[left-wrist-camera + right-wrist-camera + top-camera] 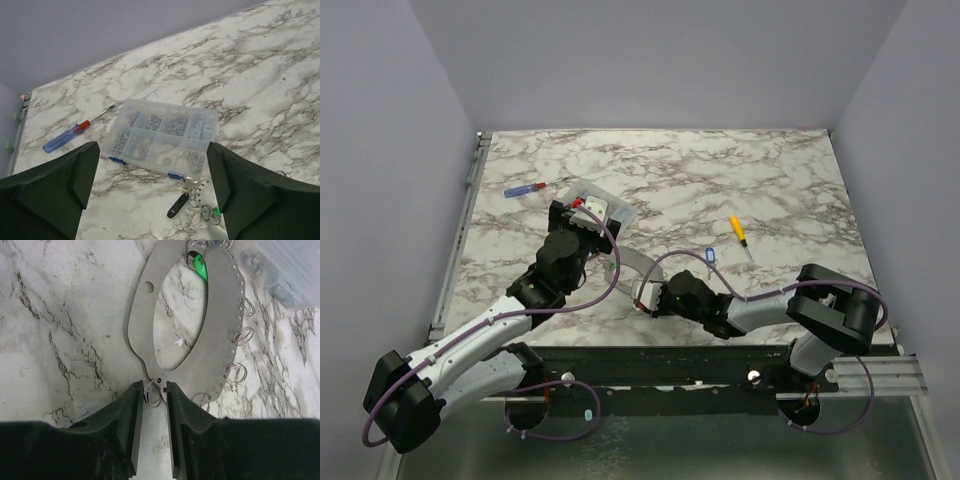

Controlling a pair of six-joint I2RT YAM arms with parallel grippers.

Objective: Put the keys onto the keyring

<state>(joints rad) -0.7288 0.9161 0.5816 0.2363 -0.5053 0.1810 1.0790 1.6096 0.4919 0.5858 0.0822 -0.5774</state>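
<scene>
While the left end effector [152, 155] hangs released, jaws wide, above the box [160, 137], the right end effector [155, 387] sits low on the desk [60, 315] with its jaws drawn narrow on either side of a small split ring [151, 392]. I see a sliver of gap at one jaw, so I judge it not yet clenched on anything. That split ring hangs from the near tip of the keyring [142, 325], a flat steel oval lying near the middle of the desk, just near-right of the box. A green key [200, 266] shows at its far end, seemingly on one of its rings. The blue key [709, 256] and yellow screwdriver [736, 228] lie loose to the right, well apart from it. The danger, to my eye, is the thin split ring: it may tip flat and slip out of the grip. A pinch and pull may also drag the whole oval, since nothing pins it down.
</scene>
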